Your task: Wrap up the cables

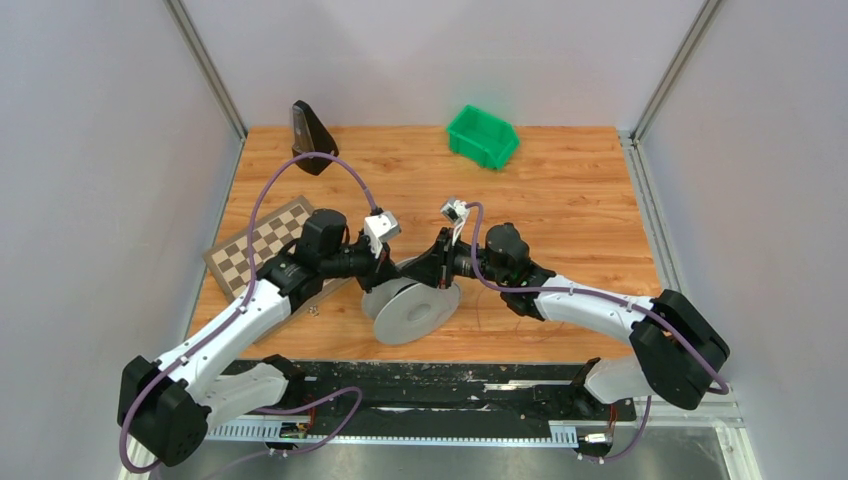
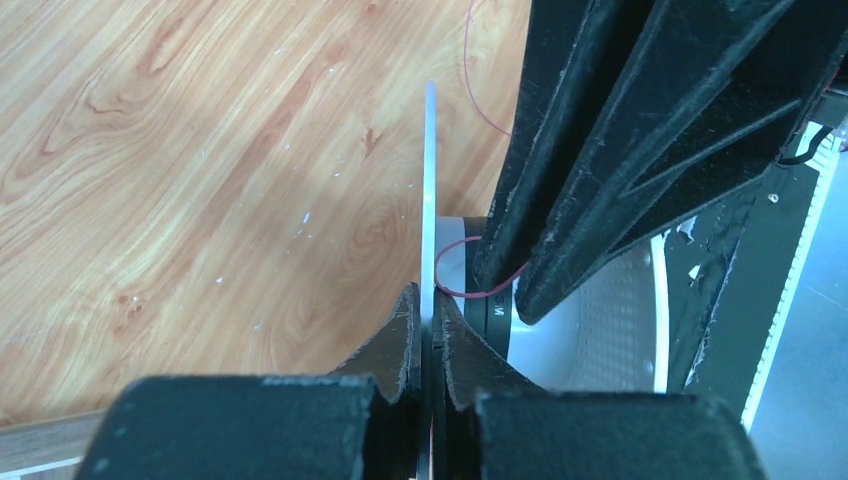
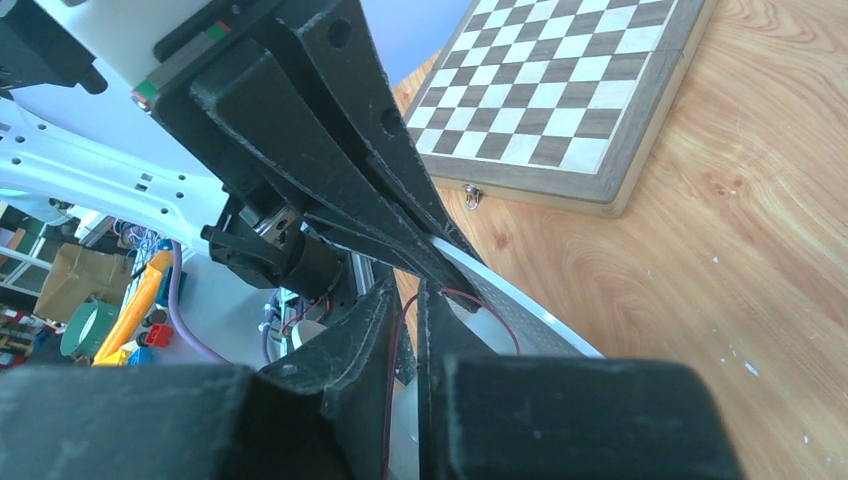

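Left claw [image 2: 428, 305] clamped on reel [image 1: 415, 318] disc edge. Right claw [image 3: 415, 295] pinches cable [image 2: 437, 270] at hub, crowding just ahead. Chessboard [image 3: 560, 80] behind left claw.

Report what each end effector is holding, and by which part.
Left end effector clamps the grey reel by the rim of one flat disc. Right end effector appears to pinch the thin reddish cable close beside the reel.

A hair-fine reddish strand [image 2: 437, 268] is looping loosely off the hub of a grey two-disc plastic reel [image 1: 415, 315], which is sitting tilted on the wooden counter [image 1: 560, 200].
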`<control>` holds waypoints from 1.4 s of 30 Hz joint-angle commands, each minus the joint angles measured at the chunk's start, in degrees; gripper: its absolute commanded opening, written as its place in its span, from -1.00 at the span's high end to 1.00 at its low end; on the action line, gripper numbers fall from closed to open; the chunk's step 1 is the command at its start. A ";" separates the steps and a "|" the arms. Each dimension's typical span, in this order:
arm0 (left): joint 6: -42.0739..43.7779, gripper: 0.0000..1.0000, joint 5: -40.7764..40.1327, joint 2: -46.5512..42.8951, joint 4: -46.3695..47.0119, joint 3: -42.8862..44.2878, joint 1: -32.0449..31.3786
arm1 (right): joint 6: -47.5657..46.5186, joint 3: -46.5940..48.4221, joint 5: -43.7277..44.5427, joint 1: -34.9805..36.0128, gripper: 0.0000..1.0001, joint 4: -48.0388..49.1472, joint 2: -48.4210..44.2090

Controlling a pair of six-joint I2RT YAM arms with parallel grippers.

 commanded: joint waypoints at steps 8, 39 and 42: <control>-0.37 0.88 -0.49 -3.67 0.39 1.39 -0.18 | -0.02 3.15 3.35 0.15 1.00 -2.45 -1.52; 0.87 0.25 1.83 -2.50 0.56 1.41 -0.18 | 5.41 0.24 2.65 0.29 1.00 3.54 -1.96; 0.56 0.26 1.74 -2.14 0.69 1.57 -0.21 | 5.28 0.36 2.60 0.29 1.00 3.42 -1.88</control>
